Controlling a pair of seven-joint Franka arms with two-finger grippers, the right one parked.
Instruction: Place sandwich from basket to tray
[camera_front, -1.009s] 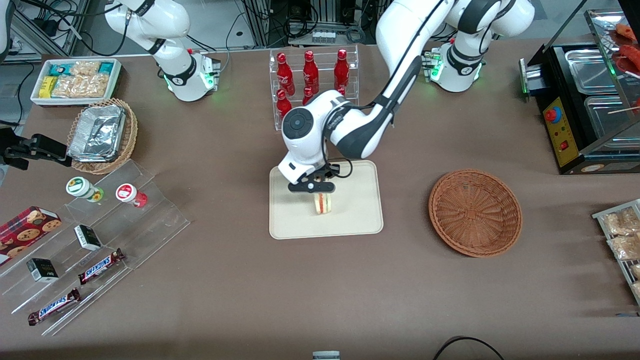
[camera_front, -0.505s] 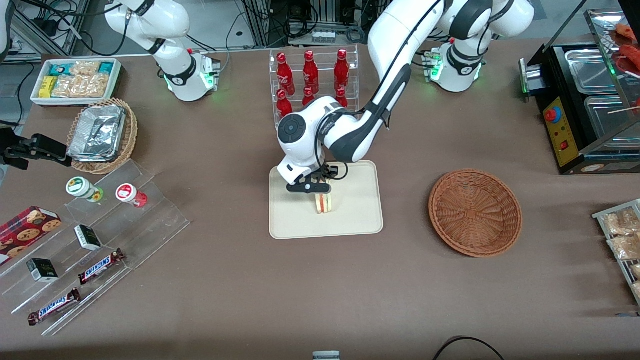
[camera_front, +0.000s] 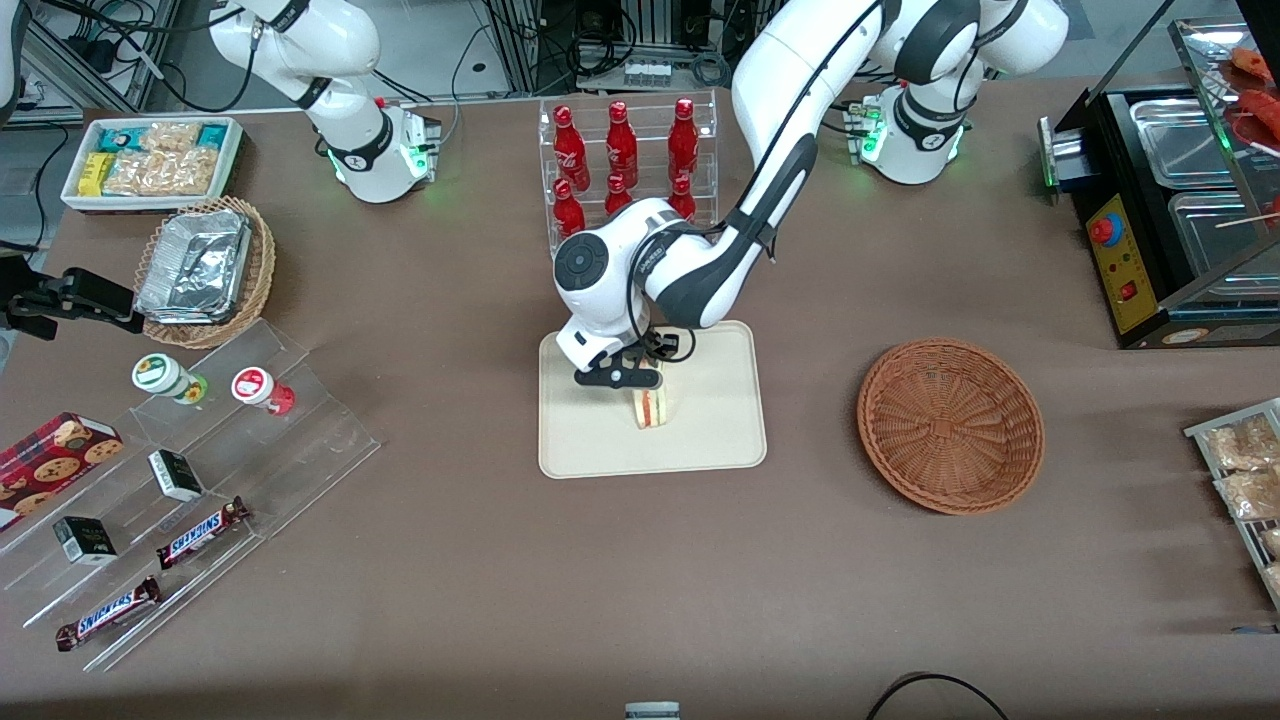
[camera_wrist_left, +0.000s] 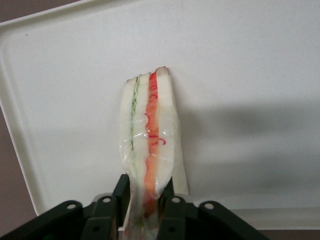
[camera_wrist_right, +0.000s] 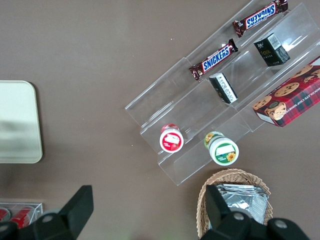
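The sandwich (camera_front: 653, 408) is a wrapped pale wedge with red and green filling layers. It stands on edge on the cream tray (camera_front: 720, 425) near the tray's middle. My left gripper (camera_front: 640, 390) is just above it, shut on the sandwich's upper end. In the left wrist view the two black fingers (camera_wrist_left: 121, 189) press either side of the sandwich (camera_wrist_left: 150, 130) over the tray (camera_wrist_left: 250, 60). The reddish-brown basket (camera_front: 950, 425) is empty and lies beside the tray toward the working arm's end of the table.
A clear rack of red bottles (camera_front: 625, 150) stands just farther from the camera than the tray. Clear acrylic steps (camera_front: 190, 470) with snack bars, a tan basket of foil containers (camera_front: 205, 270) and a white snack bin (camera_front: 150, 160) lie toward the parked arm's end. A black warmer (camera_front: 1170, 210) stands toward the working arm's end.
The left arm's wrist and elbow have shifted slightly away from the camera and toward the parked arm's end. The sandwich has stayed at about the same spot on the tray, still gripped.
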